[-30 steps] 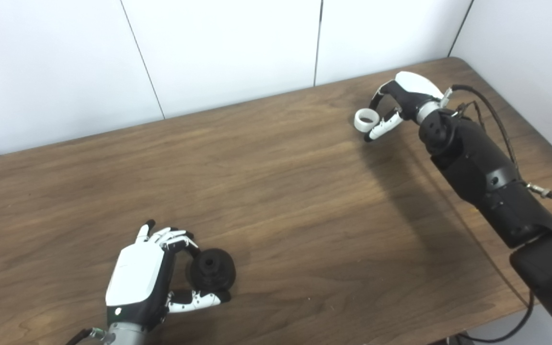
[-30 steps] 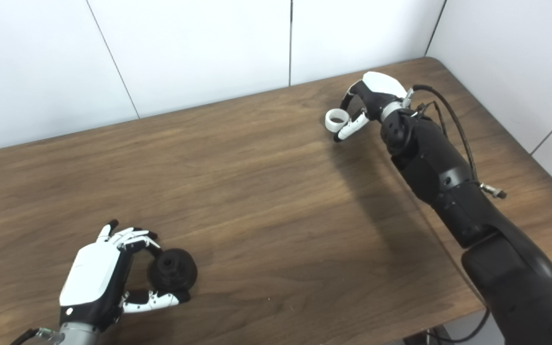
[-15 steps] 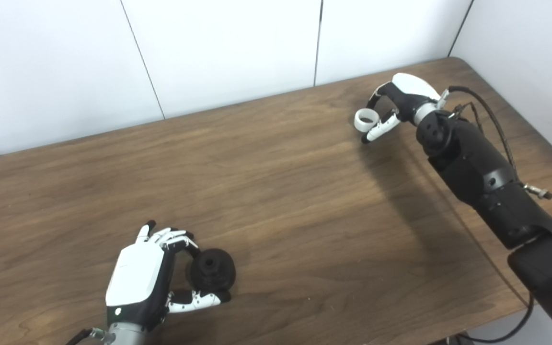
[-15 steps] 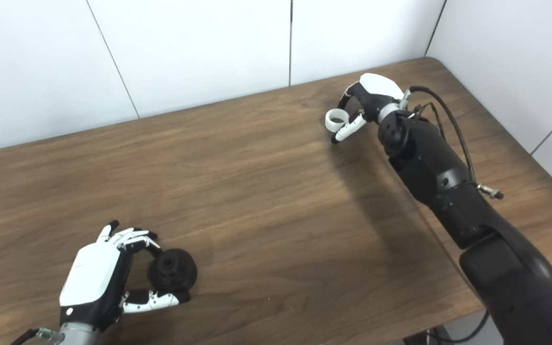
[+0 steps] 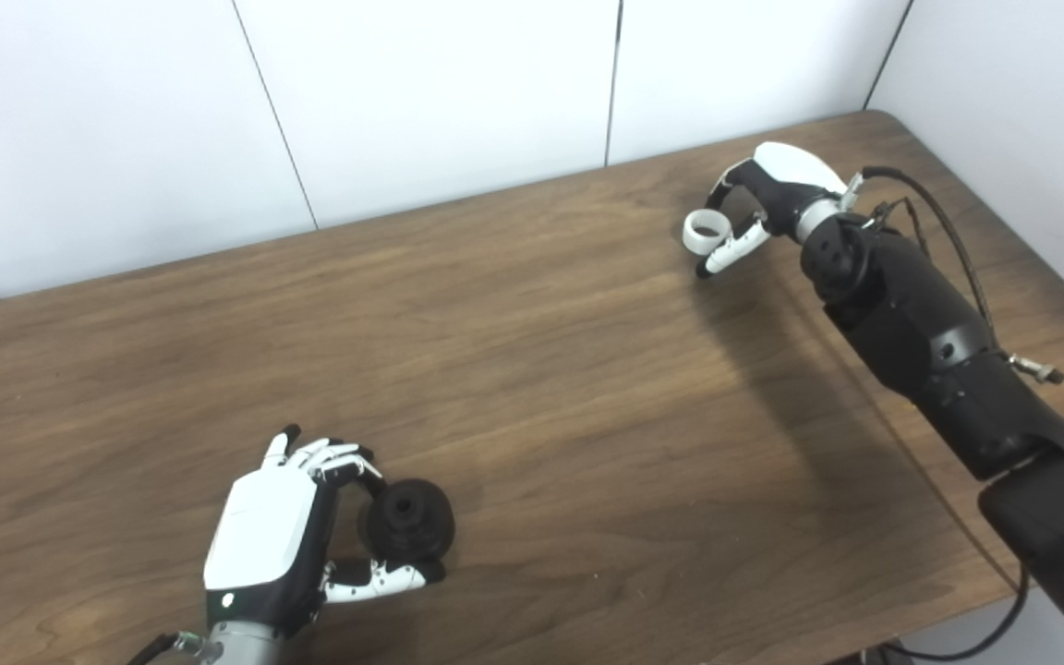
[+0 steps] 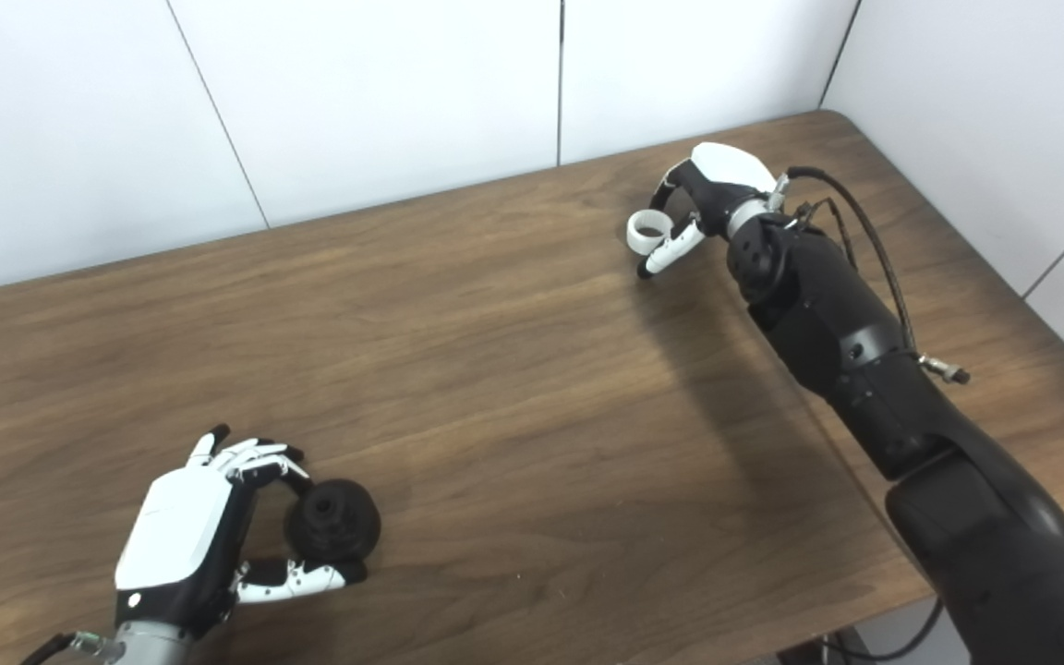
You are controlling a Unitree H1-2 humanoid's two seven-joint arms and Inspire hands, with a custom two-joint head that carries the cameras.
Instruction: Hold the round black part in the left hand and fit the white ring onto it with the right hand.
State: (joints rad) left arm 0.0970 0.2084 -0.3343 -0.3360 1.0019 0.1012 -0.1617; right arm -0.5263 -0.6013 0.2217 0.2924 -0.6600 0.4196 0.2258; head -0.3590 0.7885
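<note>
The round black part (image 5: pixel 407 520) lies on the wooden table (image 5: pixel 541 369) near its front left. My left hand (image 5: pixel 287 531) is shut on it, fingers curled over its top and thumb under its near side. The white ring (image 5: pixel 704 231) lies flat on the table at the far right. My right hand (image 5: pixel 758 208) is beside it, palm down and open. Its curved fingers arch over the ring's far right side, and the thumb lies along the near right side. I cannot tell whether they touch the ring.
White wall panels (image 5: pixel 449 92) stand right behind the table's far edge and along its right side. The table's rounded far right corner (image 5: pixel 883 115) is just behind the right hand. A cable (image 5: pixel 948 231) loops off the right forearm.
The right hand and forearm have shifted slightly left toward the ring, which stays where it was. The left hand and the black part have not moved.
</note>
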